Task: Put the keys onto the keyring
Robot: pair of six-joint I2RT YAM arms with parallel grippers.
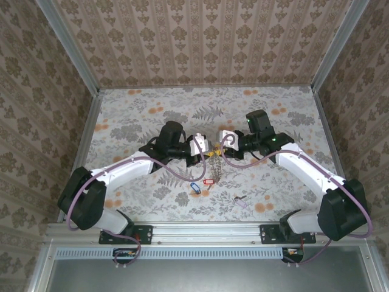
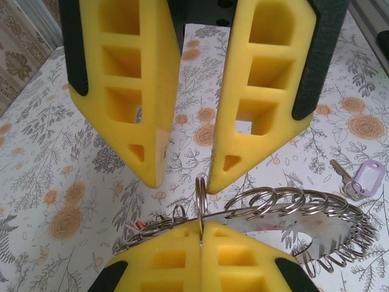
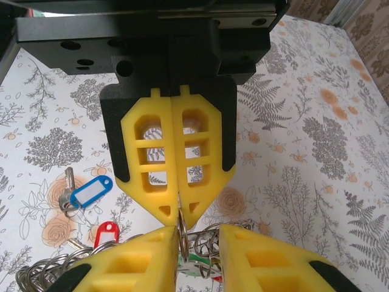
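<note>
Left tool (image 2: 201, 230) pinches one thin loop of the keyring (image 2: 285, 210) at the centre of the desk (image 1: 130, 115). Right tool (image 3: 197, 234) stands spread around that loop. Loose keys (image 1: 194, 187) lie at six o'clock of the keyring. The bunch looks heavy, stiff and slippery, best gripped by the loop.

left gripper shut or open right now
Shut. In the right wrist view the left gripper has its yellow fingers pressed together with no gap, pinching a loop of the large grey metal keyring.
</note>
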